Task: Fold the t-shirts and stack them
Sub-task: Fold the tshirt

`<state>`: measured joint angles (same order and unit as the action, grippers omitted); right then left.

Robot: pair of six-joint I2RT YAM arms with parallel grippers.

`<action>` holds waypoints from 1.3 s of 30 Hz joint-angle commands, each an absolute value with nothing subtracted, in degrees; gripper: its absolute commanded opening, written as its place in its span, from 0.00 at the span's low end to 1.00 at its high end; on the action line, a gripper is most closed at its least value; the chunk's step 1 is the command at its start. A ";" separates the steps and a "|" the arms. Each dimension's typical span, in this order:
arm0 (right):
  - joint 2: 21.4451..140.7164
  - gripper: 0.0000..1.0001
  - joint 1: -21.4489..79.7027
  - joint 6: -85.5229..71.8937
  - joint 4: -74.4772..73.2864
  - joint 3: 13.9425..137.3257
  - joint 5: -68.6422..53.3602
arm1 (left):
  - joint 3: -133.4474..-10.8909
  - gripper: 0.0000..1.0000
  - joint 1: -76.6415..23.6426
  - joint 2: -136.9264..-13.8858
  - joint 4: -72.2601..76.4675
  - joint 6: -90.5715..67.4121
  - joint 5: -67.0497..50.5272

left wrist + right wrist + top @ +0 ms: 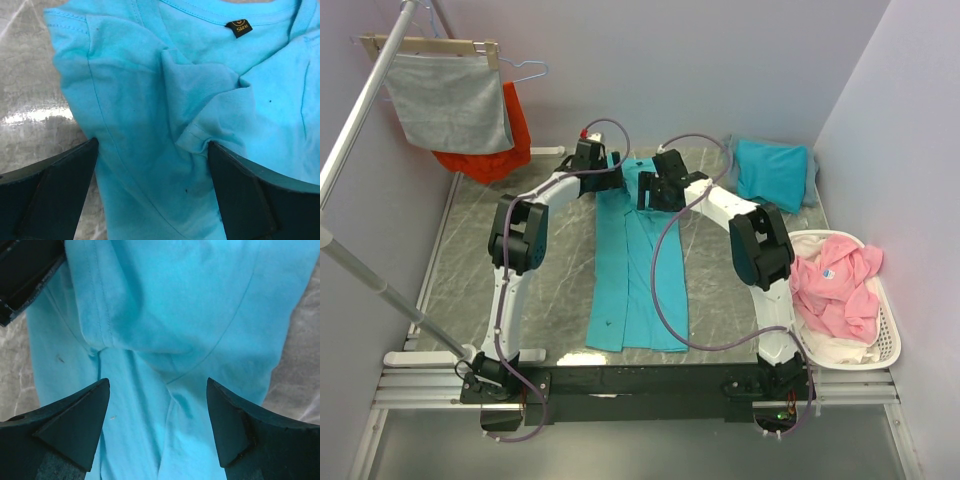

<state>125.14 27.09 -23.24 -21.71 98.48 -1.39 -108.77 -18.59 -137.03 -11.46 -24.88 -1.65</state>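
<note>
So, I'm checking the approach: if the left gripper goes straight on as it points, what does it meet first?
The laid-out turquoise t-shirt, at its folded-in sleeve below the collar; the left gripper points down at it, gap unclear.

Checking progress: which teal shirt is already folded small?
The corner shirt, far right, a compact bundle; the centre shirt lies as a long strip.

The grey marbled tabletop (480, 270) carries 1 long t-shirt (638, 285) beneath the left pincer (612, 180) and right pincer (647, 193), and 1 folded t-shirt (772, 172) beyond the latter.
</note>
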 commanded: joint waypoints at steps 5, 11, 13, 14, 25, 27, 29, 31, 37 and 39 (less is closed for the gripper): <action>121.04 0.84 26.54 -22.23 -18.29 95.81 -0.53 | -98.80 1.00 -18.54 -128.60 -13.11 -23.82 5.70; 117.08 0.85 25.40 -23.12 -15.56 91.15 1.23 | -97.81 0.99 -17.41 -120.33 -10.64 -22.33 7.85; 116.55 0.85 25.14 -23.12 -15.64 90.18 0.44 | -101.49 0.99 -16.88 -121.37 -12.03 -22.32 5.46; 116.02 0.85 25.05 -23.20 -15.73 89.74 0.27 | -102.99 1.00 -16.88 -122.07 -12.65 -22.15 2.75; 110.57 0.85 25.14 -24.61 -12.75 79.37 -4.48 | -120.14 0.99 -16.79 -136.13 -15.56 -25.40 -26.78; 110.57 0.85 25.14 -24.70 -12.74 78.40 -4.40 | -118.67 0.99 -16.79 -136.49 -12.49 -26.53 -32.40; 111.00 0.85 25.14 -24.70 -12.92 77.87 -4.22 | -116.82 0.99 -16.79 -136.32 -10.29 -27.33 -37.25; 111.09 0.84 25.05 -24.70 -13.01 77.44 -4.22 | -114.18 0.99 -16.70 -135.97 -7.74 -27.86 -42.33; 110.31 0.84 25.14 -25.14 -12.48 74.80 -4.13 | -107.75 0.99 -16.17 -136.31 -5.53 -27.69 -41.49; 109.69 0.84 25.14 -25.22 -12.13 73.48 -4.04 | -110.28 1.00 -15.56 -138.24 -7.29 -26.55 -38.17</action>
